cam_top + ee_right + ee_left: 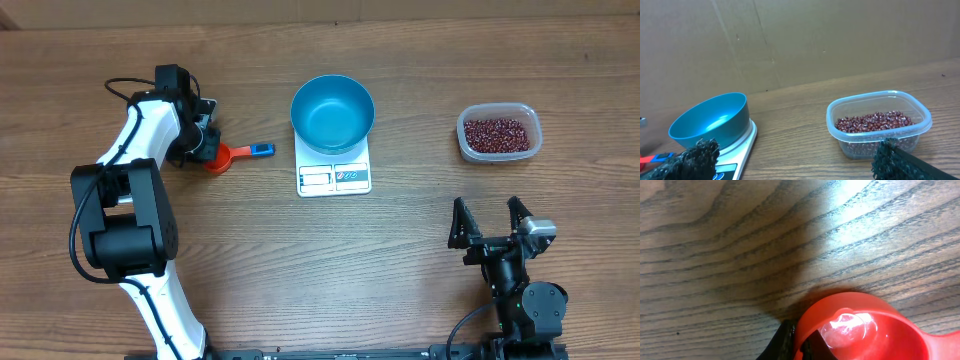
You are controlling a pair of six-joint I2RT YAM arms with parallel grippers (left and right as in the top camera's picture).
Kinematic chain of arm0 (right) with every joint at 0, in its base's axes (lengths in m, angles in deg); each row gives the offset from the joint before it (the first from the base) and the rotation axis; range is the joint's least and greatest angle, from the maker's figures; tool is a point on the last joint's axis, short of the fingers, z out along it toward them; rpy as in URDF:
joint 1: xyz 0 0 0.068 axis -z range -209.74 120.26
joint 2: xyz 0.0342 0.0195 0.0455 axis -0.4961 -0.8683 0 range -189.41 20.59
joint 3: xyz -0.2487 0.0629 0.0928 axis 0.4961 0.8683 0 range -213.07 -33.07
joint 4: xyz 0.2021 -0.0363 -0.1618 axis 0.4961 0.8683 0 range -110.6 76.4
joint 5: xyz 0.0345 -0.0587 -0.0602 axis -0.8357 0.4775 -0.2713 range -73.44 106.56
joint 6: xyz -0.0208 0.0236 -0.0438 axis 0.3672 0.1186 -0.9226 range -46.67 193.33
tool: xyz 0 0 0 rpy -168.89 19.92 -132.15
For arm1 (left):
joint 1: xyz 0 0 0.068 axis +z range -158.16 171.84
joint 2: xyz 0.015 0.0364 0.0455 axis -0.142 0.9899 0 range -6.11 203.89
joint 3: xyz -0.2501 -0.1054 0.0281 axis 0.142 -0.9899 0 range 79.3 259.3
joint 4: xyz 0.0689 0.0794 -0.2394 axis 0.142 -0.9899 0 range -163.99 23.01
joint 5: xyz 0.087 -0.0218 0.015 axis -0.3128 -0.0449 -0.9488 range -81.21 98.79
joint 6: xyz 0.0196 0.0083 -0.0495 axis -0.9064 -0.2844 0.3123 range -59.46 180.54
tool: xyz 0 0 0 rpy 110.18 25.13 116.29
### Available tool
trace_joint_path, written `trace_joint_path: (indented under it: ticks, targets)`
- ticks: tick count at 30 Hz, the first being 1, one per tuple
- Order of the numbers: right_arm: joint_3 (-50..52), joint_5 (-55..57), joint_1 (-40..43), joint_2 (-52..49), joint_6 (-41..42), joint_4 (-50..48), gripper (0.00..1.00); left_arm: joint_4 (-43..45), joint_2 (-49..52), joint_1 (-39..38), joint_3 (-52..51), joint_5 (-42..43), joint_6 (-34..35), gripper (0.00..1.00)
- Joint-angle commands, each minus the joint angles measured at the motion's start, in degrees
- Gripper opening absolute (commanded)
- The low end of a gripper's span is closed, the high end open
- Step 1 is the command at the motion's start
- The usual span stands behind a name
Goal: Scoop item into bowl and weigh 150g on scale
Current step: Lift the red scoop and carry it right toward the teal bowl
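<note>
Scoop rim clamped by left hand.
Right hand fingers apart; bowl sits on scale, beans lie in tub.

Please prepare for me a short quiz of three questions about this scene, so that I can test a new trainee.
1. True or false: the bowl stands on the scale.
2. Where are the beans now? A: in the bowl. B: in the clear tub. C: directly on the scale.
3. Fill in: the left gripper is shut on the rim of the ____.

Key: 1 true. 2 B. 3 scoop.
</note>
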Motion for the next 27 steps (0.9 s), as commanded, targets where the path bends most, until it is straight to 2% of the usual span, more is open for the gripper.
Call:
trace_joint_path:
  ticks: [1,17,27]
  targets:
    - [0.59,0.39,-0.33,0.61,-0.44,-0.11,1.0,0.24,0.24,-0.09,-0.44,-0.42,0.39,0.05]
    - [0.59,0.39,-0.33,0.61,-0.44,-0.11,1.0,-2.23,-0.46,-0.7,1.97,0.13,0.5,0.04]
    - [0.59,0.39,-0.33,0.61,-0.44,-0.11,1.0,-3.89,-3.52,-4.26,4.37,-0.28,0.46,0.04]
